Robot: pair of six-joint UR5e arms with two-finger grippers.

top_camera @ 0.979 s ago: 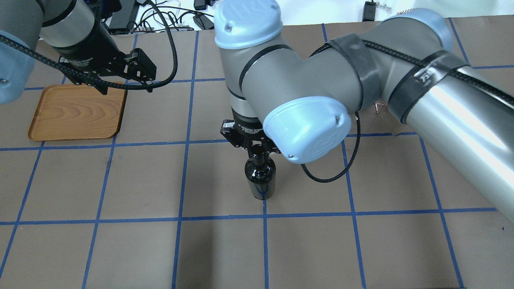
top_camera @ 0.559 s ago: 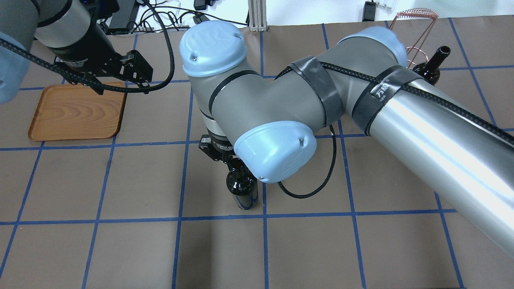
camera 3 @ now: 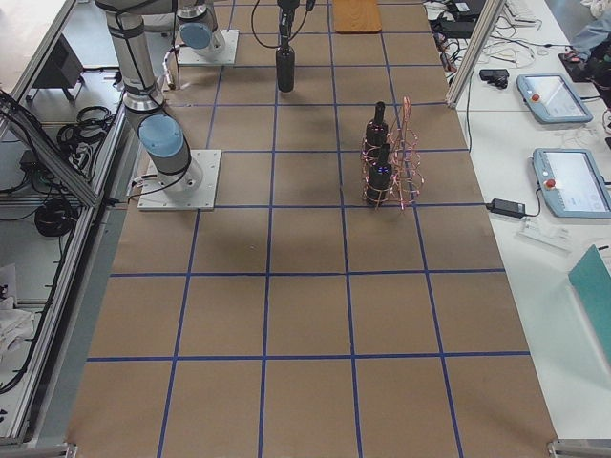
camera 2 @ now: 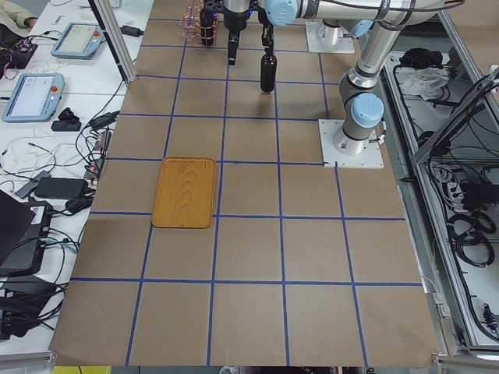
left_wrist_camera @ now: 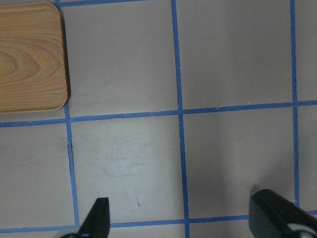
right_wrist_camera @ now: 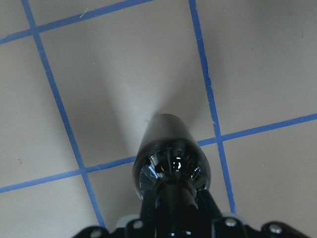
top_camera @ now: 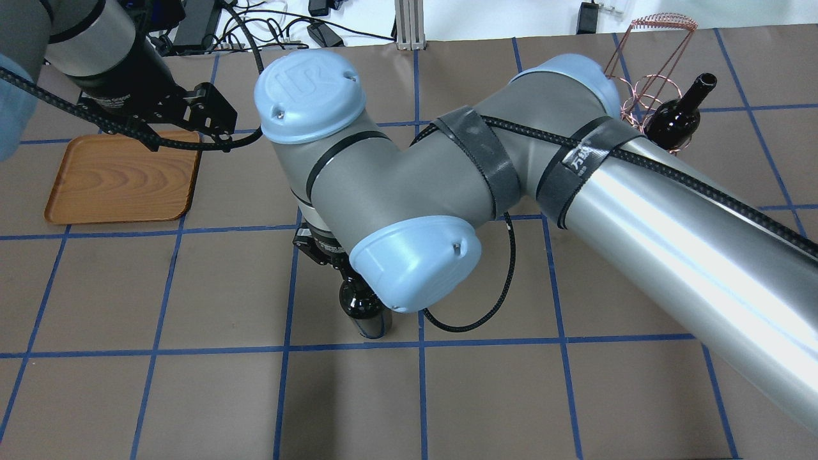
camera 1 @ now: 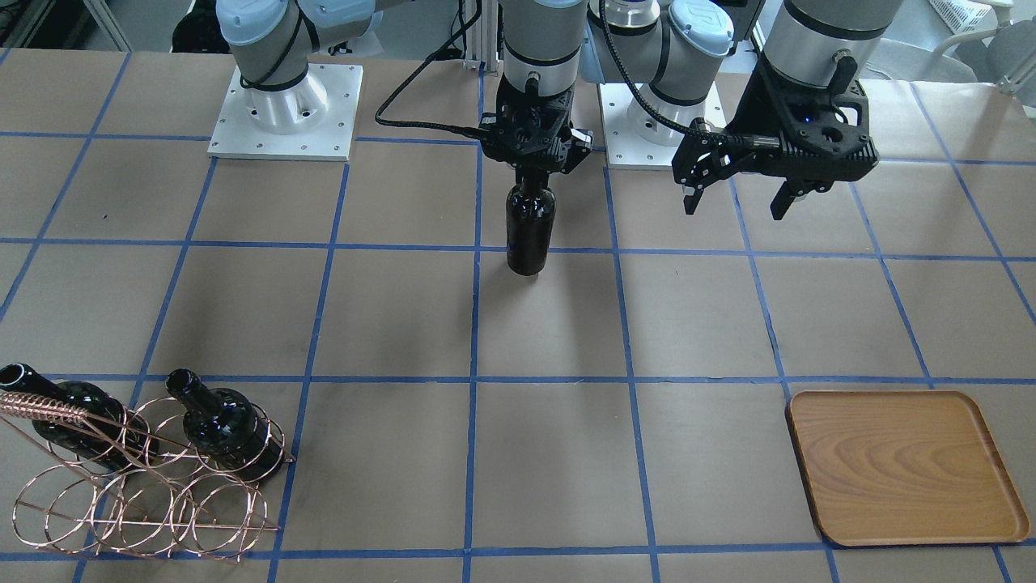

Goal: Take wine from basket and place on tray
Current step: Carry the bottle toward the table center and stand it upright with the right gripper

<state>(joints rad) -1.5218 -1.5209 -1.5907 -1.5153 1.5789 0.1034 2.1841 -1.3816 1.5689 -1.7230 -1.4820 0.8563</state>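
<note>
My right gripper [camera 1: 532, 168] is shut on the neck of a black wine bottle [camera 1: 530, 227] and holds it upright, low over the table's middle. The right wrist view looks down on the bottle [right_wrist_camera: 171, 158]. In the overhead view the bottle [top_camera: 365, 313] shows partly under the right wrist. My left gripper [camera 1: 735, 202] is open and empty, raised near the tray's robot-side edge [top_camera: 188, 142]. The wooden tray [camera 1: 902, 470] lies empty; it also shows in the overhead view [top_camera: 115, 179] and the left wrist view [left_wrist_camera: 29, 54]. The copper wire basket [camera 1: 137, 494] holds two more bottles [camera 1: 227, 425].
The basket [top_camera: 645, 76] with one visible bottle [top_camera: 677, 118] stands at the overhead view's far right. The right arm's elbow and forearm [top_camera: 639, 211] span much of the overhead view. Blue tape lines grid the brown table. Both arm bases [camera 1: 283, 105] stand on the robot's side.
My right arm has carried the bottle leftward in the overhead view, toward the tray's side, uncovering the basket. My left gripper has shifted slightly left and stays open.
</note>
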